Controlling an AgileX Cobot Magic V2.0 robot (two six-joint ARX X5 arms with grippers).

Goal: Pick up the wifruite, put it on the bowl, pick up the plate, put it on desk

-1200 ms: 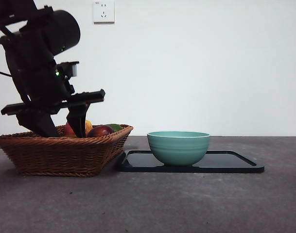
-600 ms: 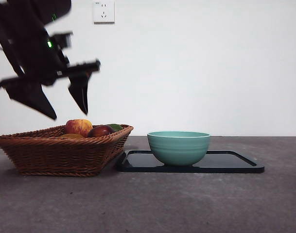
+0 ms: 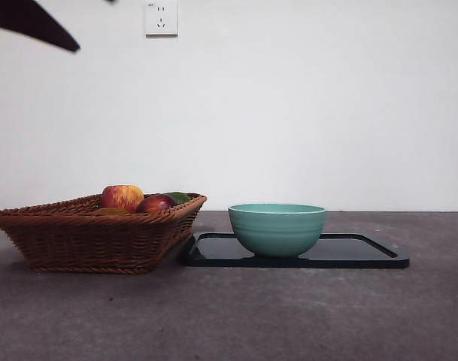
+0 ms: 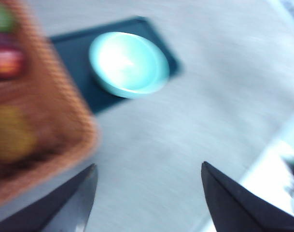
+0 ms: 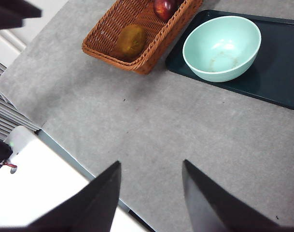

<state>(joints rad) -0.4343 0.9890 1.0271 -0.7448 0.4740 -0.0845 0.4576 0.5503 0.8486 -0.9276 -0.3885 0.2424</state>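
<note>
The wifruite (image 5: 131, 41) lies in the wicker basket (image 5: 108, 34), in the end of it farthest from the bowl (image 5: 222, 48), apart from the dark red fruit (image 5: 164, 7) at the basket's other end. In the front view it shows only as a dull sliver behind the rim, beside the streaked apple (image 3: 122, 197). The bowl is empty and stands on the black tray (image 5: 282, 77), which touches or nearly touches the basket on the counter (image 5: 151, 130); the tray appears to be the plate the task means.

The left tool (image 4: 147, 200) is released and grasps nothing. It is high above the basket's edge, and its picture is blurred, so the yellowish patch (image 4: 9, 133) in the basket is probably the wifruite, though I cannot be sure. The right tool (image 5: 150, 193) is also released and empty, above bare counter toward the near edge, well apart from the basket.

The first step is not yet done. The fruit lies below the left tool, so the left arm looks nearer. Its long axis runs roughly along the basket's length, so a grasp across its short width would suit, with care for the basket wall close by.
</note>
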